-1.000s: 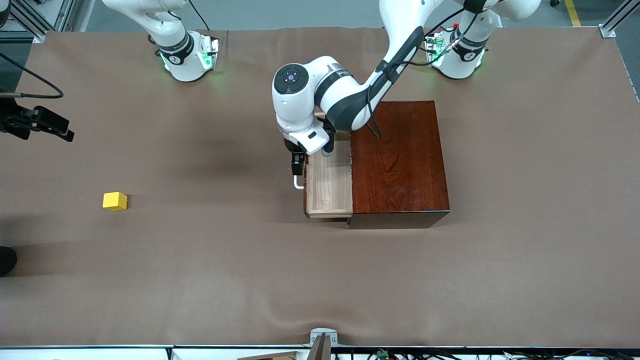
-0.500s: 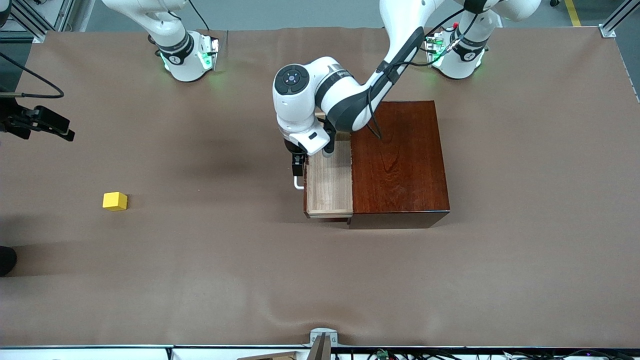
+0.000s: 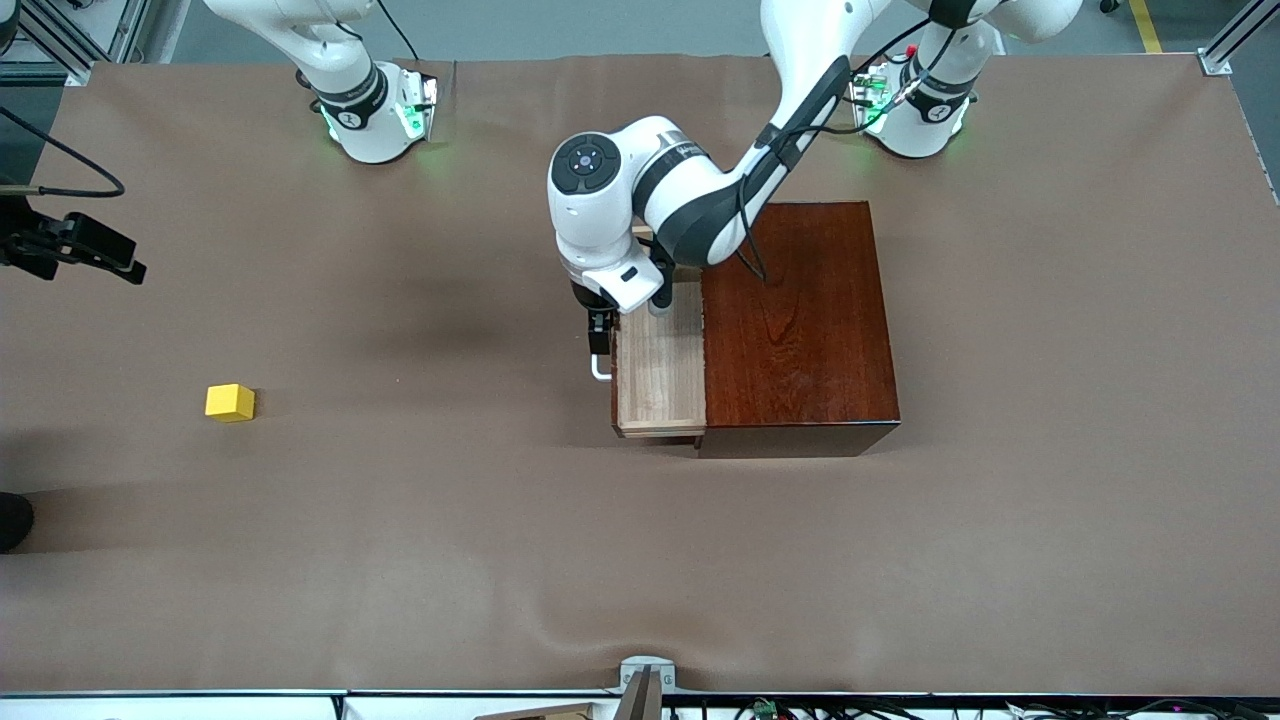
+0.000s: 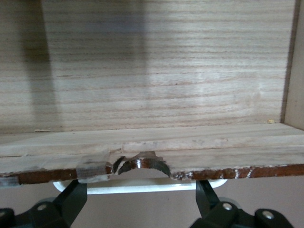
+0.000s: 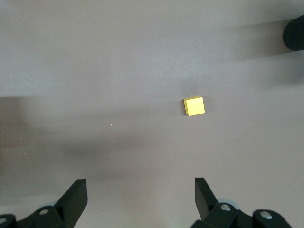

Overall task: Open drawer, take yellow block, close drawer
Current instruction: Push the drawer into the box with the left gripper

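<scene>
the drawer (image 3: pixel 658 372) is what you should look at first: it stands partly pulled out of the dark reddish-brown box (image 3: pixel 797 325), toward the right arm's end of the surface (image 3: pixel 500 520), and its light-wood bottom is bare. your left arm comes from its base, reaches over the box's top and bends down at the wrist, so the left hand (image 3: pixel 599 345) points down at the drawer's front. in the left wrist view you see that hand (image 4: pixel 137 202) with its fingers (image 4: pixel 71 202) spread apart, both on the outer side of the white bar handle (image 4: pixel 140 185), and they are against it, starting to push the drawer in. the handle (image 3: pixel 598 368) shows in the front view as a small white curve just below the hand, against the drawer's front.

the yellow block (image 3: pixel 230 402) is not in the drawer. it lies on the bare surface, well apart from the box, toward the right arm's end and a little nearer to the front camera than the drawer's handle.

your right arm waits. its hand (image 5: pixel 140 202) hangs in the air over the surface with fingers (image 5: pixel 76 197) wide apart and nothing between them, and the yellow block (image 5: pixel 194 106) lies on the surface below it, clear of both fingers.
</scene>
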Controlling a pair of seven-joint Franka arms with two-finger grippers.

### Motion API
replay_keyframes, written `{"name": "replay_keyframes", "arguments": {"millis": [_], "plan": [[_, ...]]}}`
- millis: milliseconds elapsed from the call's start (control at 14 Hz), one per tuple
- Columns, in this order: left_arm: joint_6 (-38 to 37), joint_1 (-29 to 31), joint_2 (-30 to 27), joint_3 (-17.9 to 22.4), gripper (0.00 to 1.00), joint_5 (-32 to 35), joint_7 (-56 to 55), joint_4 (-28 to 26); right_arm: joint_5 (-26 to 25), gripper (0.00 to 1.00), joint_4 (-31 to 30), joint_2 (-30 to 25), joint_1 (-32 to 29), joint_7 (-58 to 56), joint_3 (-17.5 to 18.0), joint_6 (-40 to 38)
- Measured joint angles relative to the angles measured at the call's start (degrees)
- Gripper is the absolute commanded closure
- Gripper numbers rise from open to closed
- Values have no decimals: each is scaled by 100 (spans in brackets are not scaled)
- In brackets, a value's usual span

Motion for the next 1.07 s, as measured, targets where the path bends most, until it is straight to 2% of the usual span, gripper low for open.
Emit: {"name": "replay_keyframes", "arguments": {"millis": [286,1071], "plan": [[-450,32,22,54,0,25,1,31,0,0,8,-2,0,0,-1,5],[-1529,14,13,88,0,762,10,60,0,0,8,-2,12,0,10,51]]}}
